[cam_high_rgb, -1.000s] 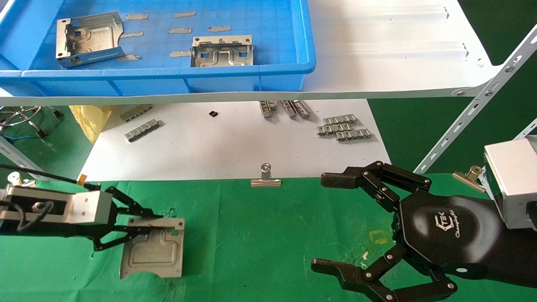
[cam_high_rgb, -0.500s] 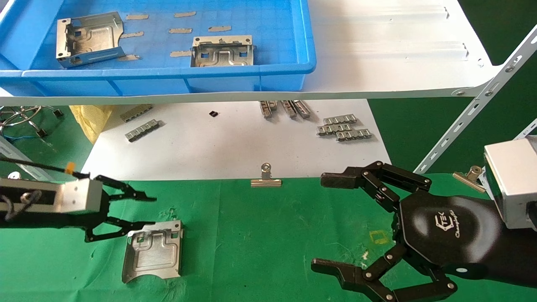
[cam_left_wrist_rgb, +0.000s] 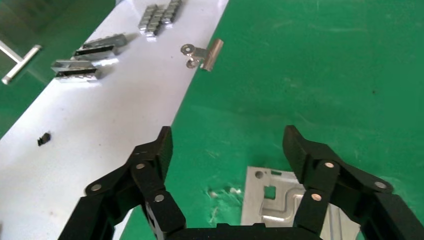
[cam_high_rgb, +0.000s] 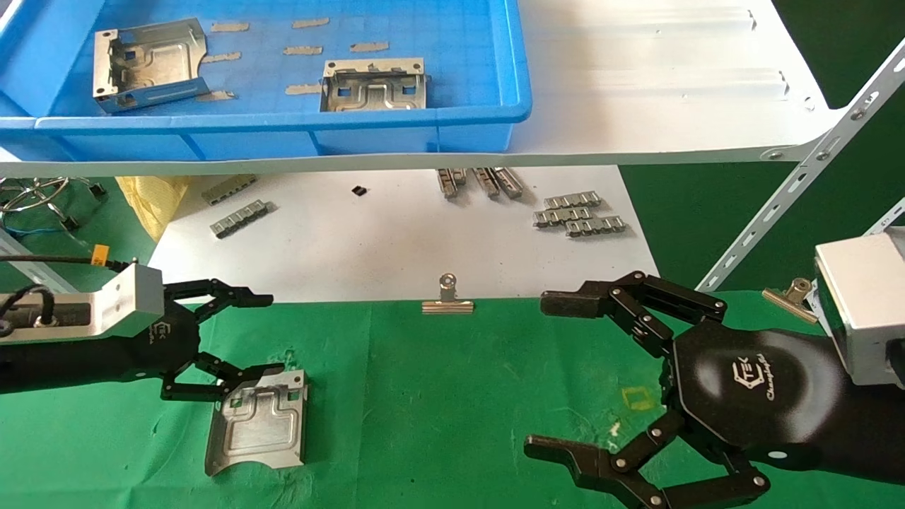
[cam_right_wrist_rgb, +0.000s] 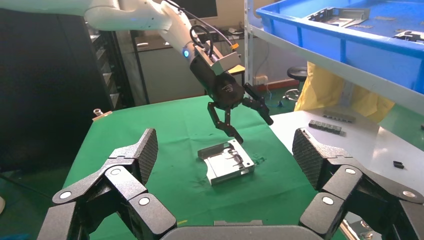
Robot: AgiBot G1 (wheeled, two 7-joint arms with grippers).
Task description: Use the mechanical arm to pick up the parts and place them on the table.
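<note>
Hovering with jaws spread over a part (cam_high_rgb: 258,428) lying near the green surface's (cam_high_rgb: 452,396) left edge, the left mechanical arm (cam_high_rgb: 212,339) appears mid-release; next likely the blue bin's (cam_high_rgb: 495,120) remaining parts.

My left gripper (cam_high_rgb: 240,336) reaches in from nine o'clock, wrist tilted downward, fingers (cam_left_wrist_rgb: 156,150) spread wide, gripping nothing. My right gripper (cam_high_rgb: 565,375) sits at four o'clock, pointing left, its two fingers (cam_right_wrist_rgb: 131,160) splayed apart, idle.
</note>
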